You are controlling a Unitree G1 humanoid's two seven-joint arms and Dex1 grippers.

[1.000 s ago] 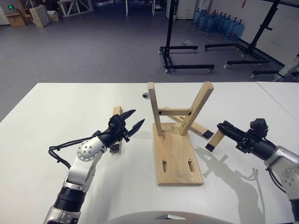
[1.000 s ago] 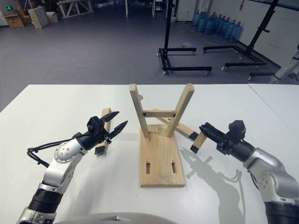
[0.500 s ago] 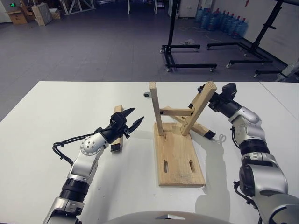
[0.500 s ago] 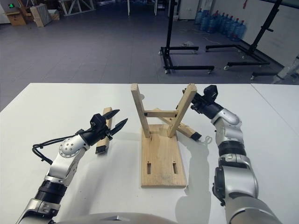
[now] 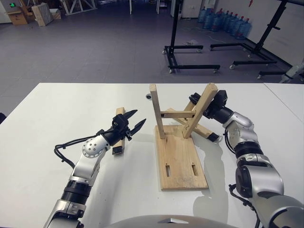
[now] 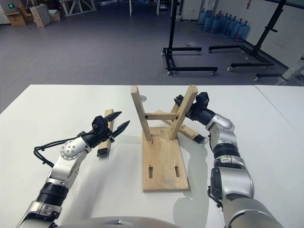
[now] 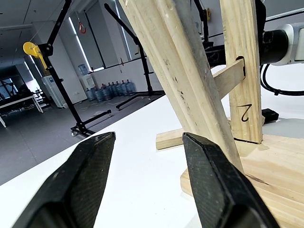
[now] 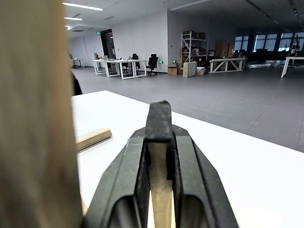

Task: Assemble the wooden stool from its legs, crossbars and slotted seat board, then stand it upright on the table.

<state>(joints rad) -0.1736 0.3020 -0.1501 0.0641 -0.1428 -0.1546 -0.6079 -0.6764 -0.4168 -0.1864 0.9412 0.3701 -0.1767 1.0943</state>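
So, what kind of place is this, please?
Probably a big workshop or laboratory hall: black wheeled metal stands on an open grey floor, large water bottles grouped by the far wall, and office desks with chairs farther off.

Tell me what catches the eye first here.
A half-built stool at the table's middle: two legs joined by a crossbar stand on the flat seat board. The right claw, beside the leaning leg's top, is shut on a wooden strip; the open left claw hovers by a loose leg.
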